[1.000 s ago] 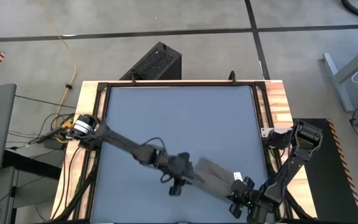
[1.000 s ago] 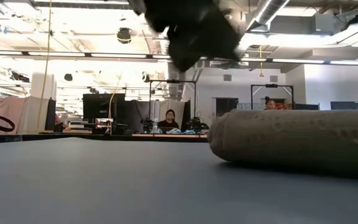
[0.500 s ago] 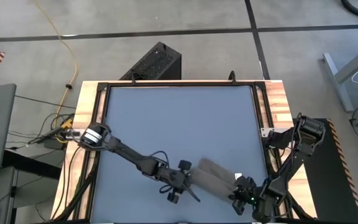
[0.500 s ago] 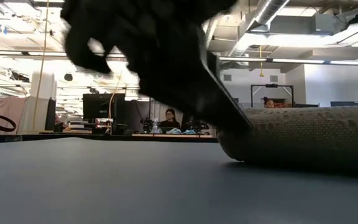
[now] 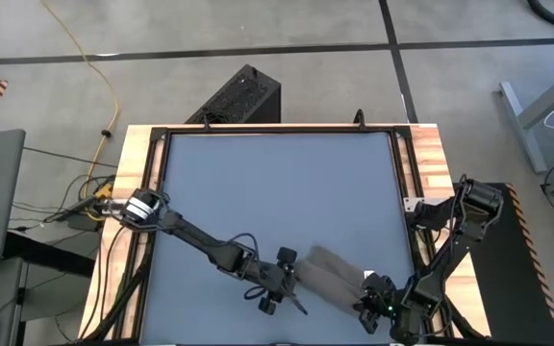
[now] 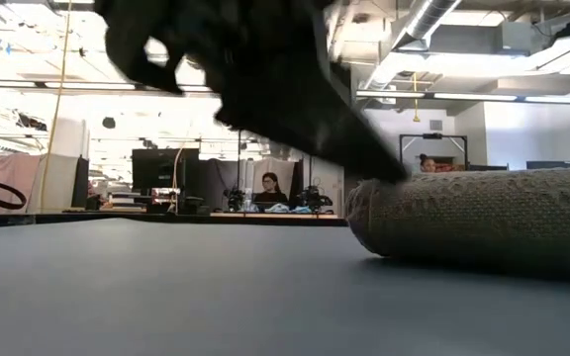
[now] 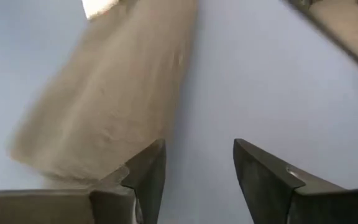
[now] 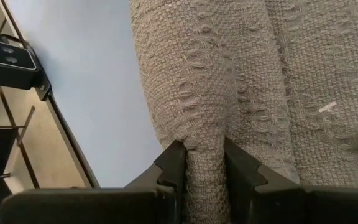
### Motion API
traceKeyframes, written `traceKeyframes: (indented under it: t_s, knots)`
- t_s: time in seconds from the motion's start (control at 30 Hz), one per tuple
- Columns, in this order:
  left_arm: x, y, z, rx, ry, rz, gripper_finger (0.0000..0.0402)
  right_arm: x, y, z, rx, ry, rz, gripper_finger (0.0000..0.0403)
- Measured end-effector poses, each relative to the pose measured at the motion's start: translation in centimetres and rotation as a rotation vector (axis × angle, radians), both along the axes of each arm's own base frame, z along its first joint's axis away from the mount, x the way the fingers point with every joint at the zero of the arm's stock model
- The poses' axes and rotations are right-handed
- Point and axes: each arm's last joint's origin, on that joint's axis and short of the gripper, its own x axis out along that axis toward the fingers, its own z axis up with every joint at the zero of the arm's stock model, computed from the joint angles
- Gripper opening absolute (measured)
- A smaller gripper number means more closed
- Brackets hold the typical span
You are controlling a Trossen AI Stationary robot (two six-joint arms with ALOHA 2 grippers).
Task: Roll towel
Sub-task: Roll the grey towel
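The taupe towel (image 5: 327,272) lies rolled into a thick cylinder near the table's front right, slanting from far left to near right. It also fills the right of the low view (image 6: 483,222). Its white tag (image 7: 101,6) shows at one edge. My left gripper (image 7: 197,168) is open at the roll's left end, with only bare table between its fingers and the roll beside one finger (image 7: 146,171). My right gripper (image 8: 204,165) is at the roll's right end (image 5: 366,291), shut on the cloth. My left gripper has one finger (image 6: 389,170) right at the top of the roll's left end; whether it touches the cloth I cannot tell. My right gripper pinches a raised ridge of the towel's outer wrap (image 8: 202,140) between its two fingers, near the roll's right end. It comes slanting down from the table's near right. The roll rests on the table.
Blue-grey table top (image 5: 277,183) lies bare to the far side and left of the roll. A wooden rim and black frame (image 5: 407,183) bound it. A small black camera (image 8: 8,59) sits at the table's edge. People sit far off in the room (image 6: 270,188).
My left gripper has come down and toward the table's near edge, rolling its wrist, until its fingers stand at the roll's left end. The towel roll and my right gripper have stayed in place.
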Motion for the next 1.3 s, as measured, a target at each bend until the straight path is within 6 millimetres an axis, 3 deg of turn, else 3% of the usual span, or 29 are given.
traceKeyframes:
  t_s: [0.2,0.4,0.53,0.87,1.03,1.13,1.3]
  knots:
    - [-0.4,-0.3,0.8,0.286,-0.086,-0.033,0.0178,0.0,0.0,0.0,0.004,0.000,0.001,0.0095]
    - [0.2,1.4,-0.4,0.372,-0.033,-0.011,0.0178,0.1,0.1,0.0,0.012,-0.004,0.001,0.0096]
    - [1.0,2.4,-0.2,0.303,-0.059,-0.053,0.0178,0.1,0.1,0.1,0.018,-0.005,0.001,0.0096]
    - [2.0,3.7,-3.6,0.262,0.030,-0.078,0.0178,0.2,0.4,0.2,0.051,-0.012,0.005,0.0097]
    - [3.1,4.2,-4.7,0.134,0.117,0.017,0.0173,0.2,0.4,0.3,0.079,0.007,-0.003,0.0097]
    - [3.5,4.7,-4.4,0.053,0.197,0.038,0.0144,0.2,0.4,0.4,0.084,0.008,-0.004,0.0097]
    - [3.8,6.1,-4.0,-0.099,0.294,0.038,0.0032,0.1,0.3,0.3,0.077,0.022,-0.001,0.0097]
